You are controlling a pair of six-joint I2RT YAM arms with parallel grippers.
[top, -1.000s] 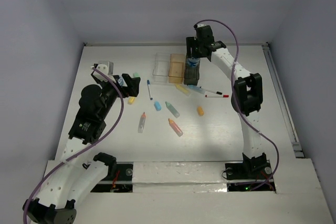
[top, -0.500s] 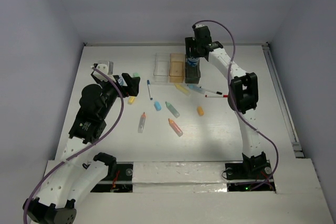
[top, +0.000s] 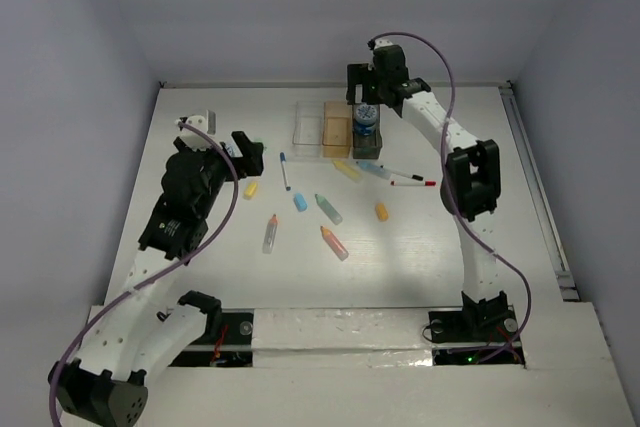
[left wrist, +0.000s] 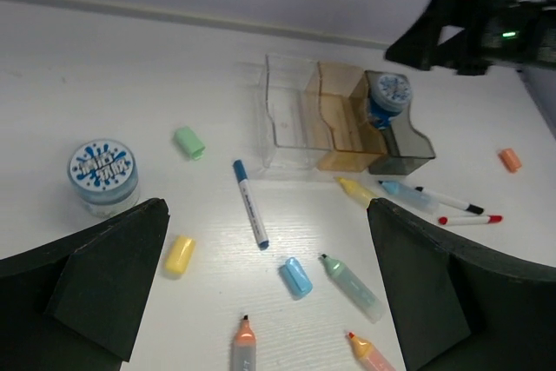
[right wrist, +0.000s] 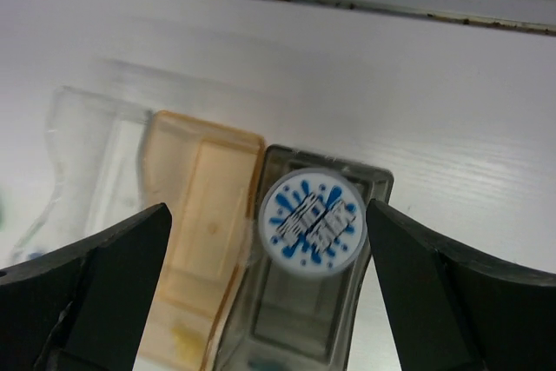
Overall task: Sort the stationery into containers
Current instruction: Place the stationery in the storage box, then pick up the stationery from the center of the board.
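On the left, the left gripper (left wrist: 265, 215) hangs above the table (top: 450, 237) with its fingers spread wide and nothing between them. A round blue-white roll (left wrist: 102, 171) stands upright near its left finger, with a green eraser-like bit (left wrist: 188, 142) and a yellow bit (left wrist: 180, 254) lying apart from it. A thin blue-capped pen (left wrist: 250, 204) lies further right. If this arm takes the roll next, it should straddle the roll squarely from above and close on the round wall, not the printed top.

The three joined bins come next in a row: the clear bin (left wrist: 287, 119), then the orange-tinted bin (left wrist: 339, 123) – both look empty – and then the dark grey bin (right wrist: 300, 301).

A second blue-white roll (right wrist: 308, 221) sits at the far end of the dark grey bin. Whether it rests on the floor of the bin or perches higher is hard to tell. The right gripper (right wrist: 268, 210) is directly over it, fingers spread, with a clear gap only on the left side, so the roll is not gripped.

The step in hand looks like clearing away from this drop. It is best done by rising straight up with the fingers wide – no sideways drift, or a finger may knock the roll or drag the light bins. Markers and pens lie just beside the bins, so the arm should gain height before it swings.
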